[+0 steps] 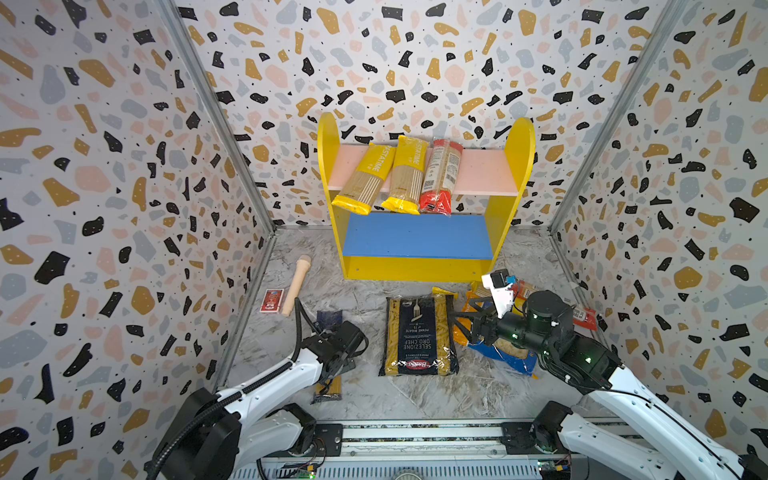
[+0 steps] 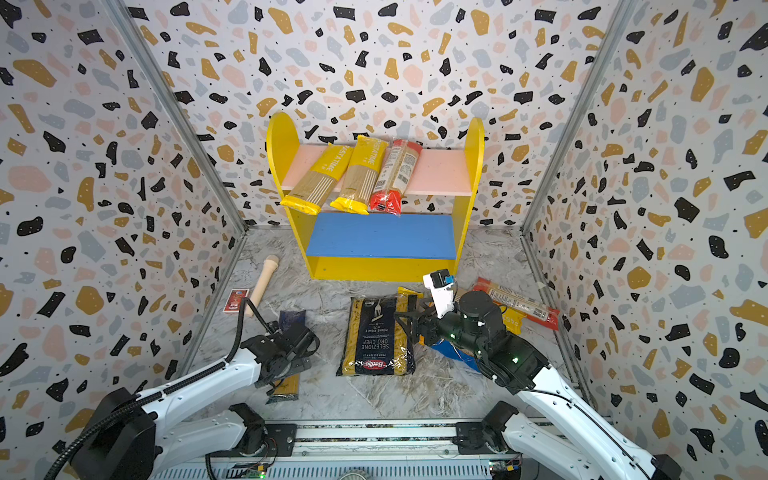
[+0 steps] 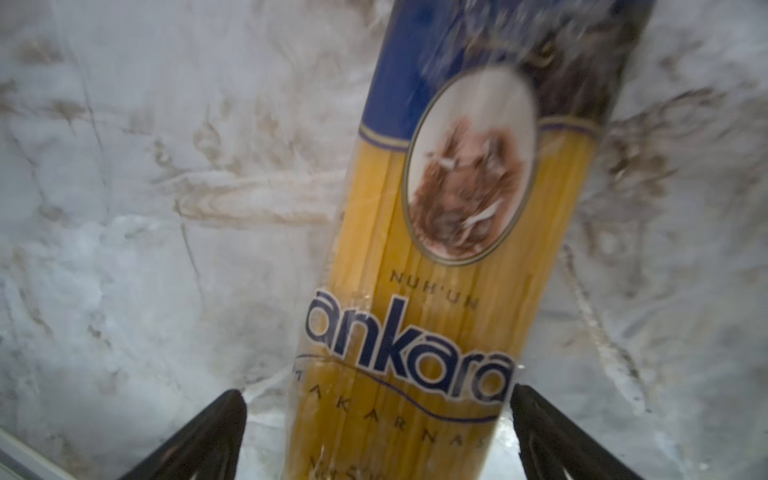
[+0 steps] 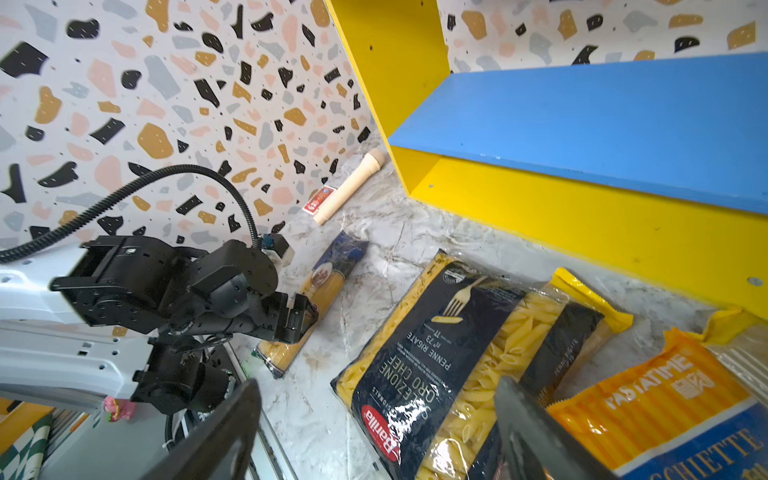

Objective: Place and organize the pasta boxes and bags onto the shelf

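The shelf (image 1: pixel 328 137) stands at the back wall. Two yellow PASTATIME packs (image 1: pixel 368 178) and a red-ended pack (image 1: pixel 440 176) lie on its pink upper board (image 1: pixel 486 170); the blue lower board (image 1: pixel 415 237) is bare. My left gripper (image 3: pixel 376 392) is open and straddles a dark-blue "ankara" spaghetti pack (image 3: pixel 449 249) lying flat on the floor, with a gap at each finger. My right gripper (image 4: pixel 376 384) is open above the right edge of the black Barilla penne bag (image 1: pixel 417 332). Beside it lie a blue-orange bag (image 1: pixel 503 353), a yellow PASTATIME pack (image 4: pixel 648 399) and a red-ended pack (image 2: pixel 515 303).
A beige wooden stick (image 1: pixel 296 286) and a small red card box (image 1: pixel 271 300) lie at the left wall. The patterned walls close in on three sides. A metal rail (image 1: pixel 415 436) with both arm bases runs along the front.
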Controlling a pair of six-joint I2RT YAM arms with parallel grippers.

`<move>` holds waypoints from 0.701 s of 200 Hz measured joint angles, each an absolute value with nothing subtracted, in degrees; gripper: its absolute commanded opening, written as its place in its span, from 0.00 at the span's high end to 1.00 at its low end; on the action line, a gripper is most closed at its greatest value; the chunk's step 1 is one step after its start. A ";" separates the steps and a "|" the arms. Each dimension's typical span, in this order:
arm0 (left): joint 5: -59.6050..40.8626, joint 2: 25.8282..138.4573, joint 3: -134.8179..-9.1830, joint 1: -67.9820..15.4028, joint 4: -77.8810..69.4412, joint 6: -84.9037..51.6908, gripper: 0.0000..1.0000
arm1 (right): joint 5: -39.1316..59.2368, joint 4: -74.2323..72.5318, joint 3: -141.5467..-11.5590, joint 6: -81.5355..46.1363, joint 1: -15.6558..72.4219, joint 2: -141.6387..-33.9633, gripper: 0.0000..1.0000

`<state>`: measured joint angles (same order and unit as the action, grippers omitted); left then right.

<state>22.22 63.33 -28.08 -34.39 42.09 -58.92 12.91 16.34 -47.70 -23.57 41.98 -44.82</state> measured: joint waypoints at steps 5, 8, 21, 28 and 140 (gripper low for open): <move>21.91 62.78 -27.42 -34.39 41.56 -59.37 0.01 | 13.04 16.49 -47.59 -23.46 41.98 -45.04 0.12; 21.76 62.48 -27.09 -34.39 41.34 -59.61 0.00 | 13.10 16.56 -47.57 -23.42 41.95 -45.12 0.12; 21.10 60.71 -25.63 -34.39 40.49 -60.51 0.00 | 13.58 16.51 -47.57 -23.09 41.95 -45.56 0.12; 20.60 59.72 -24.80 -34.39 39.94 -60.93 0.01 | 13.82 16.51 -47.57 -22.98 41.87 -45.74 0.12; 19.14 56.86 -21.06 -35.81 35.92 -61.01 0.50 | 16.08 16.23 -48.23 -23.00 41.74 -48.18 0.12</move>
<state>19.14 56.86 -21.06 -35.81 35.92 -61.01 16.08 16.23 -48.23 -23.00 41.74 -48.18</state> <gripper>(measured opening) 0.582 0.881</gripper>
